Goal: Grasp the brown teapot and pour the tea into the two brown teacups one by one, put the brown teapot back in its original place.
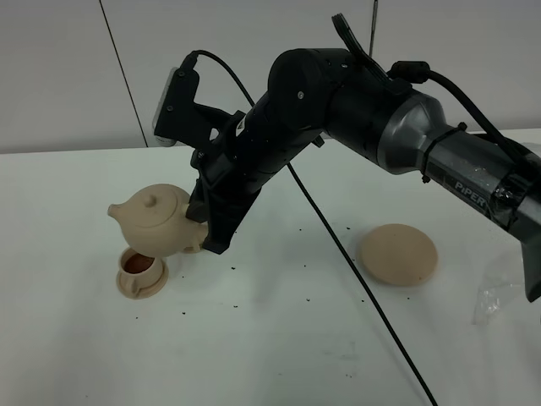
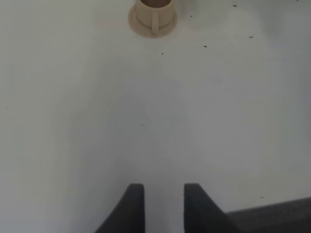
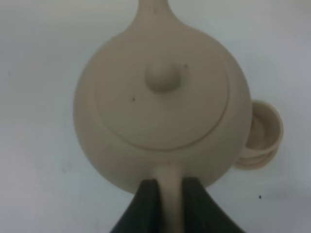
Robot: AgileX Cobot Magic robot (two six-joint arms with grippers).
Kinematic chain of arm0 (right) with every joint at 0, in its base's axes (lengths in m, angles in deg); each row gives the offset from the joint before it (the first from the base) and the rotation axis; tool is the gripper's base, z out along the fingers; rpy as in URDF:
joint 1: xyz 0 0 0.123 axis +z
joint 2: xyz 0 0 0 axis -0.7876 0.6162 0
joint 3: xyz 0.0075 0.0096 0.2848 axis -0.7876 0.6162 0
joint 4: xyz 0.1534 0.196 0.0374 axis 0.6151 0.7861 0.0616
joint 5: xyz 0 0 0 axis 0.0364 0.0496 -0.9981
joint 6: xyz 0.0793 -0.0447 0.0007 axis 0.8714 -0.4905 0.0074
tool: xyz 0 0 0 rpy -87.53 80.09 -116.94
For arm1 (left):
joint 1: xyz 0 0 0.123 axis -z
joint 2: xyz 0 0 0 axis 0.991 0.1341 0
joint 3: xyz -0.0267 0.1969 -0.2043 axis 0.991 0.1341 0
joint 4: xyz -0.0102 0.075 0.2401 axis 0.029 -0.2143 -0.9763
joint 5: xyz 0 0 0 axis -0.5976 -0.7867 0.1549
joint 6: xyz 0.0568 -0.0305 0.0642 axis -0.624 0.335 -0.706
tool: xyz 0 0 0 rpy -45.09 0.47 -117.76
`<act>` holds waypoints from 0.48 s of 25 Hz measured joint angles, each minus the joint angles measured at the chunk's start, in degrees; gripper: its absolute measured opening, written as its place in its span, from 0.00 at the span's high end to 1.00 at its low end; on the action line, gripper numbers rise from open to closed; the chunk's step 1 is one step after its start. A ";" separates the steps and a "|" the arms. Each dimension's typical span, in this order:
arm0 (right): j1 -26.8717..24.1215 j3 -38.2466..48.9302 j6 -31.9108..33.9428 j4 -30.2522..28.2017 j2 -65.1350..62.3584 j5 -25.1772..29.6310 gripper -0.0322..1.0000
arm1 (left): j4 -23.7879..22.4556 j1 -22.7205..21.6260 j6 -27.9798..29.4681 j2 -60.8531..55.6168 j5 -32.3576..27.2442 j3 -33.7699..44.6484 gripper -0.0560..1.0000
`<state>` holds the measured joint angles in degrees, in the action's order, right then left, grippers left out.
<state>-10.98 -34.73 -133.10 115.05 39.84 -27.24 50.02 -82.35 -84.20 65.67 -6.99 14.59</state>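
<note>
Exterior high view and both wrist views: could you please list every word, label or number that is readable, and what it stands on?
"PiPER": white lettering on the grey forearm of the right arm.
Nothing else carries readable text; the brown teapot shows no markings.

robot lab, likely: white table, plain panelled wall, cabled arm.

My arm is glossy black, silver-grey further back with PiPER lettering, white camera, black cable, dark wedge fingers.
</note>
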 joint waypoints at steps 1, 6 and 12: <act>0.00 0.00 -0.13 0.16 0.00 0.00 0.87 | 0.00 0.00 0.00 0.00 0.00 0.00 0.69; 0.00 0.00 -0.44 0.45 0.00 0.00 0.87 | 0.00 0.00 0.00 0.00 0.00 0.00 0.69; 0.00 0.00 -0.57 0.45 0.00 -0.06 0.88 | 0.00 0.00 0.00 0.00 0.00 0.00 0.69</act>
<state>-10.98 -34.73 -133.66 115.51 39.84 -27.30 50.02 -82.35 -84.20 65.67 -6.99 14.59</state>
